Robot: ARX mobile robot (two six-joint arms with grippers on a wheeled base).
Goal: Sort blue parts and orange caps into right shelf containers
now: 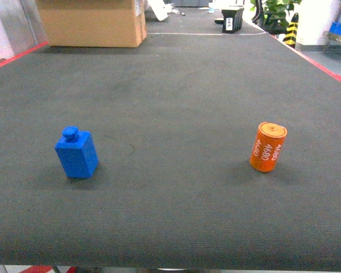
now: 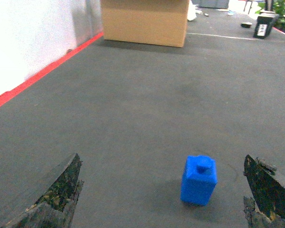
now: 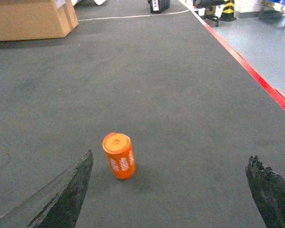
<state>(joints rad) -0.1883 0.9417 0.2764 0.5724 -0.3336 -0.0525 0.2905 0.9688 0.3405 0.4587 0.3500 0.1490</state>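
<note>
Blue part (image 1: pixel 76 153) upright at lower left of dark surface (image 1: pixel 176 91), orange cap (image 1: pixel 267 147) at lower right, left pincer (image 2: pixel 161 199) and right pincer (image 3: pixel 168 190) both spread apart, holding nothing

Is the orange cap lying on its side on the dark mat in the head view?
No. The orange cap stands upright on its end on the dark mat, its round top facing up.
</note>
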